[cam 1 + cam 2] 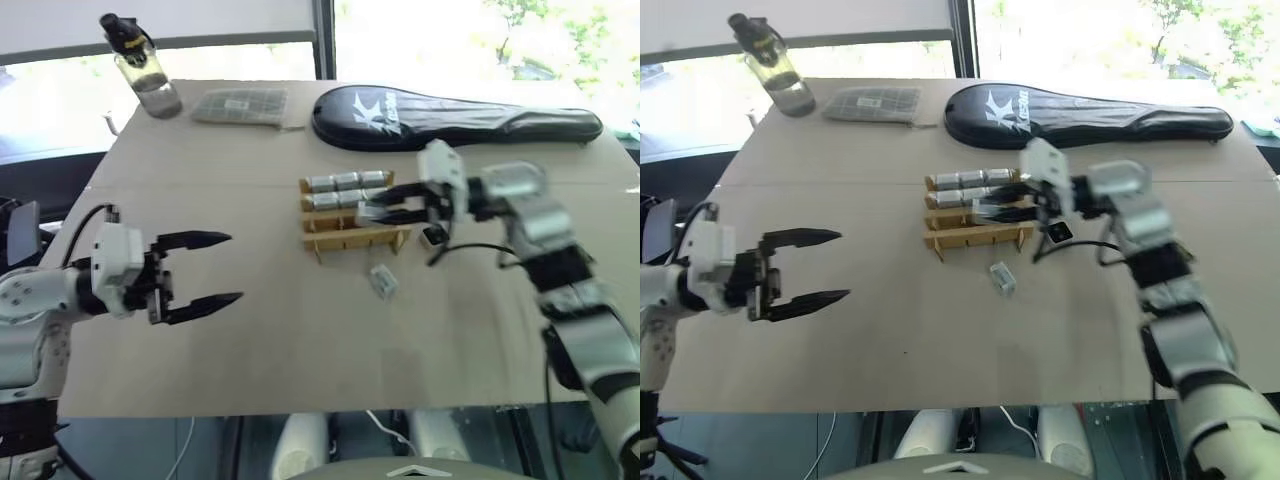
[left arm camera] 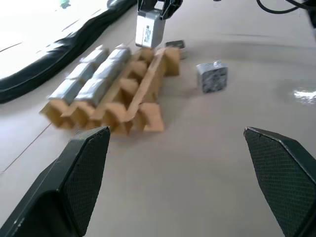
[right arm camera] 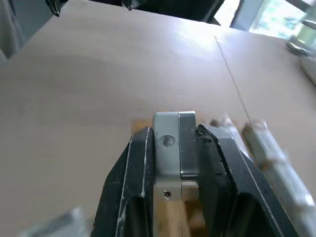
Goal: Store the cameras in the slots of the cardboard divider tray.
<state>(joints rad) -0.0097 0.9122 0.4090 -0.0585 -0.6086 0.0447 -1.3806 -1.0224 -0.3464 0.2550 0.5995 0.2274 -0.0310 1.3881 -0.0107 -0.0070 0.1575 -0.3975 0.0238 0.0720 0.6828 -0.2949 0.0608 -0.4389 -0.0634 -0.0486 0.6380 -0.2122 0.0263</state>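
In your right wrist view, the right gripper (image 3: pixel 174 163) clamps a camera (image 3: pixel 173 148) between its fingers, just above the cardboard divider tray (image 1: pixel 352 238). The head views blur this grip. One loose camera (image 1: pixel 383 281) lies near the tray, perhaps face-down. The left gripper (image 1: pixel 215 269) stands wide, well apart.

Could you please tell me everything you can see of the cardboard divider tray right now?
The cardboard divider tray is a small tan-brown rack of crossed slats, standing flat on the table near its middle. Its far two rows hold silver-grey cameras packed side by side; the near row looks open. The right gripper, shut on another camera, hovers over its right end. One loose camera lies on the table just in front of it, apart.
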